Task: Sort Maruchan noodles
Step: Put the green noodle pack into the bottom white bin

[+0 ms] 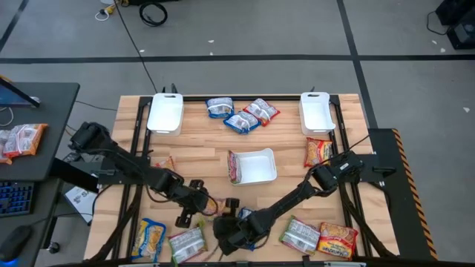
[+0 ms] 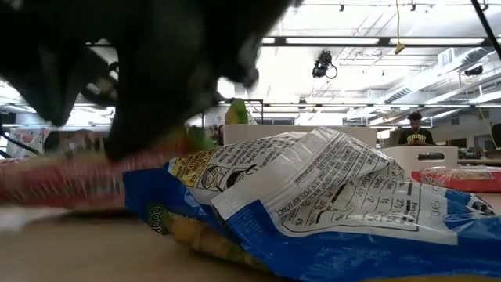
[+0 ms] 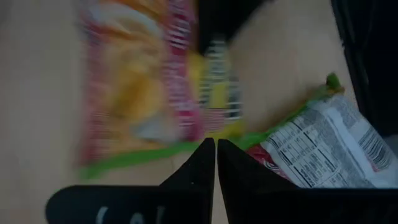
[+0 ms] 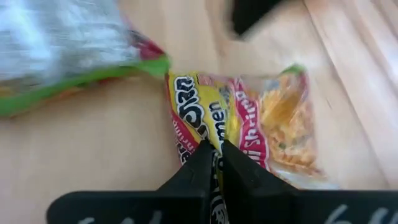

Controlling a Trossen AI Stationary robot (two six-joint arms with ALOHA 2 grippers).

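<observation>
Jaws of the right gripper (image 4: 212, 149) are pressed together on the near edge of a shrimp ramen packet (image 4: 249, 118) (yellow, red and pink wrapper with a green border), pinching only a thin margin of film; jaws of the left gripper (image 3: 216, 148) are pressed together on nothing, poised above the same packet (image 3: 140, 87) with a silvery-green packet (image 3: 323, 146) just beside it. In the high view both grippers meet at the table's near edge, left gripper (image 1: 185, 217) beside right gripper (image 1: 231, 231), among a cluster of noodle packets (image 1: 185, 243); further packets lie near the right corner (image 1: 338, 241), beside the right white tray (image 1: 316, 113), and as a blue-white group (image 1: 241, 115) between the two far trays. A third tray (image 1: 256, 167) at table centre holds one packet on edge. The low view is filled by a blue-white packet (image 2: 329, 204) lying label-down. Sorting appears barely begun. Risks, as judged: the slim edge grip may slip once the packet is lifted, since the wrapper is slick and the contents heavy at the far end; the closely spaced arms (nearly touching) could collide; a dragged packet might disturb its neighbours.
</observation>
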